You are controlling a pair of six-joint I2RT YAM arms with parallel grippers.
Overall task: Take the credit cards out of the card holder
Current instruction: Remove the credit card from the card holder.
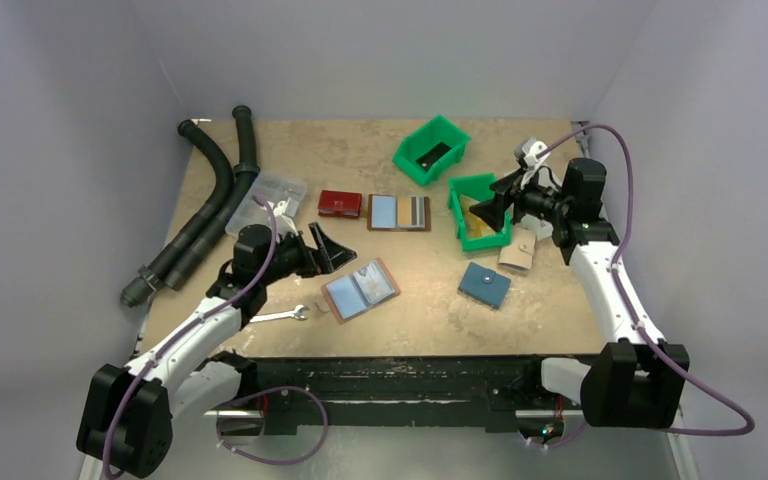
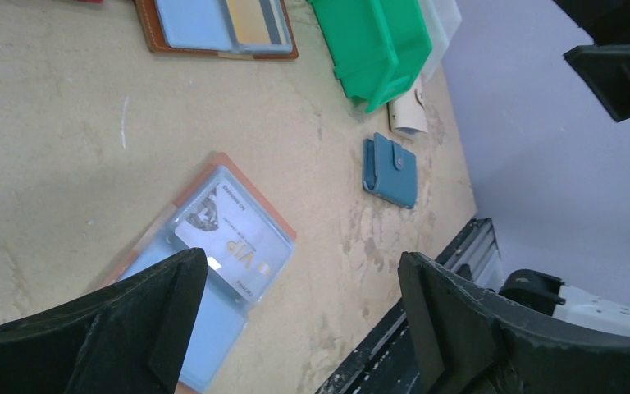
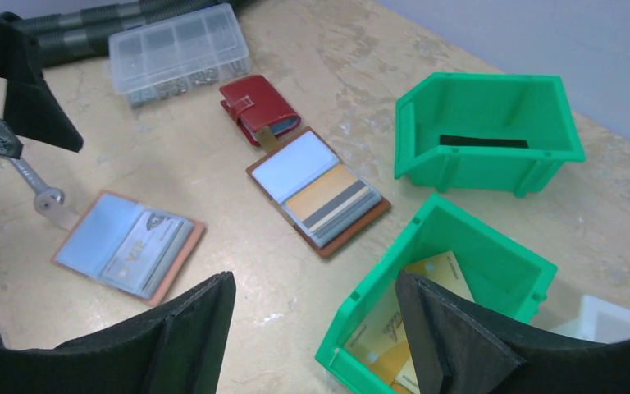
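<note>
An open brown card holder [image 1: 360,290] lies at front centre with light blue sleeves and a grey VIP card [image 2: 231,238] in it. A second open holder [image 1: 398,212] farther back holds tan and grey cards [image 3: 332,201]. A black card [image 1: 430,156] lies in the far green bin [image 1: 410,165]. Gold cards [image 3: 426,279] lie in the near green bin [image 1: 456,202]. My left gripper [image 1: 325,250] is open and empty, just left of the front holder [image 2: 213,263]. My right gripper [image 1: 490,205] is open and empty above the near bin [image 3: 373,289].
A red wallet [image 1: 340,204], a blue snap pouch [image 1: 485,285] and a beige pouch [image 1: 517,250] lie on the table. A clear parts box [image 1: 265,195], black hoses [image 1: 210,200] and a wrench [image 1: 285,315] are at the left.
</note>
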